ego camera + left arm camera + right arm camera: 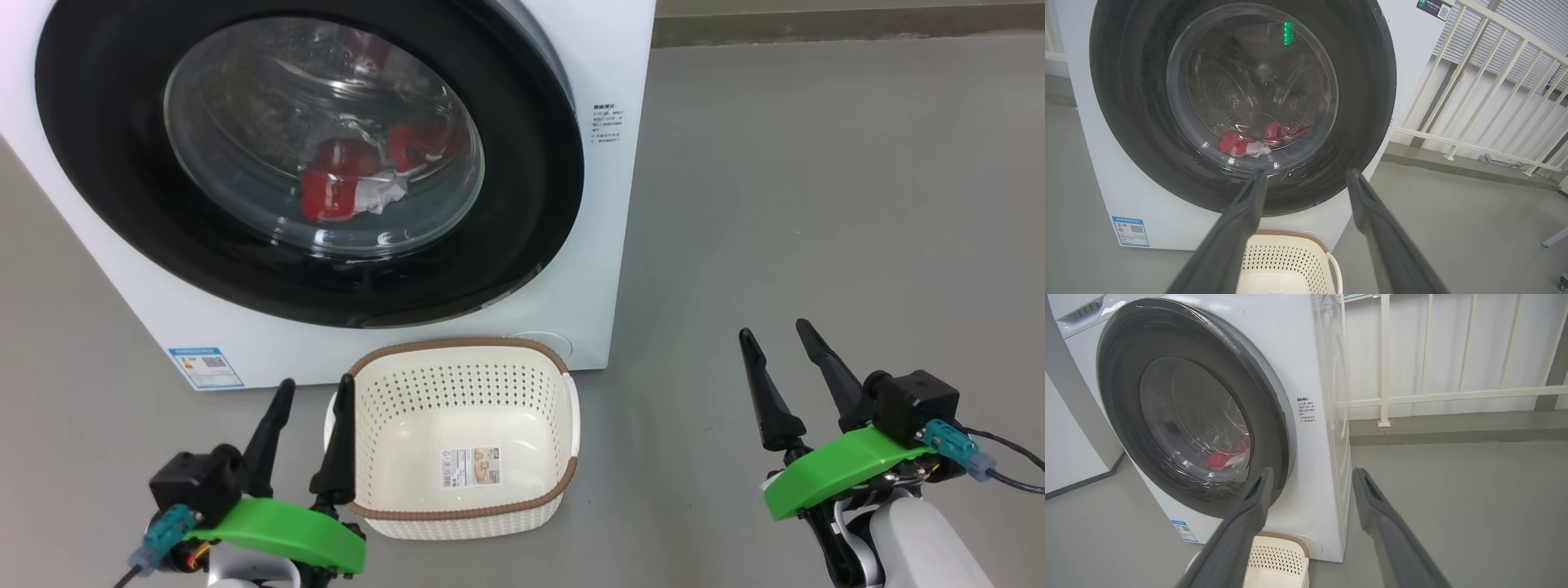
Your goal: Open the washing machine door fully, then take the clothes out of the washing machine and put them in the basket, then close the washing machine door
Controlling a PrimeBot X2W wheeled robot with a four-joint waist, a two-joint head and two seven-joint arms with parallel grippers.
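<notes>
Dark fingers of the left gripper (317,380) and right gripper (774,328) stand spread and empty above the floor. Just beside the left one, the basket (457,345) sits empty against the washing machine (608,73). The washing machine door (106,163) looks shut, with the clothes (335,192) behind its glass. Opening comes first, probably by hooking the door's right edge.

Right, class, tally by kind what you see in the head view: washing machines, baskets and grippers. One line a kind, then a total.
Washing machine: 1
Basket: 1
Grippers: 2, the left gripper and the right gripper, both open
Total: 4
</notes>
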